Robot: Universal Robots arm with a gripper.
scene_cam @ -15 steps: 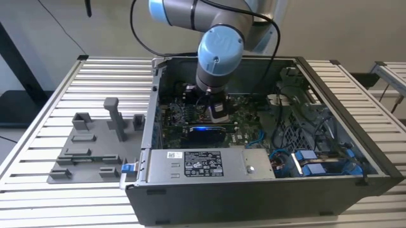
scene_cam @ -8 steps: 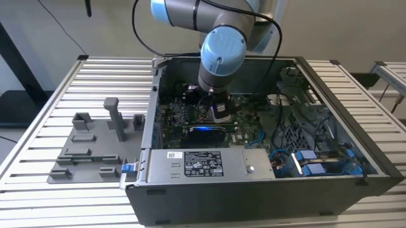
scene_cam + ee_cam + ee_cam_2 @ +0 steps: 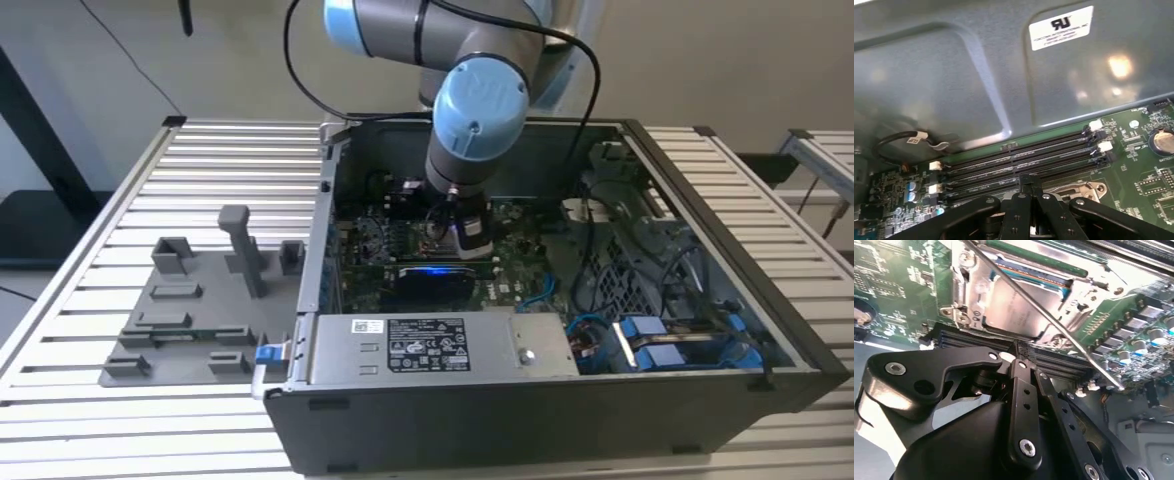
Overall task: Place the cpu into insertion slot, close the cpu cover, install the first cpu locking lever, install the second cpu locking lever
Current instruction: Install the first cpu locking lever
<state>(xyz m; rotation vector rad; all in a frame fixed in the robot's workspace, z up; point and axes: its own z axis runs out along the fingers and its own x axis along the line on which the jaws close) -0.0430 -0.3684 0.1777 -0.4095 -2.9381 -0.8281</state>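
Claw [image 3: 1021, 349] shut over the motherboard [image 3: 889, 285]
Tips meet, gripping nothing visible (memory slots [image 3: 1019, 160] just beside); the cpu [image 3: 1014, 307] lies in the insertion slot [image 3: 961, 295], a thin lever [image 3: 1054, 322] slanting across.

A white label [image 3: 1061, 27] with small black print sits on the grey case wall [image 3: 954, 75] in the first wrist view. In the exterior view, a printed sticker [image 3: 427, 343] lies on the power supply [image 3: 534, 345], and its text is illegible.
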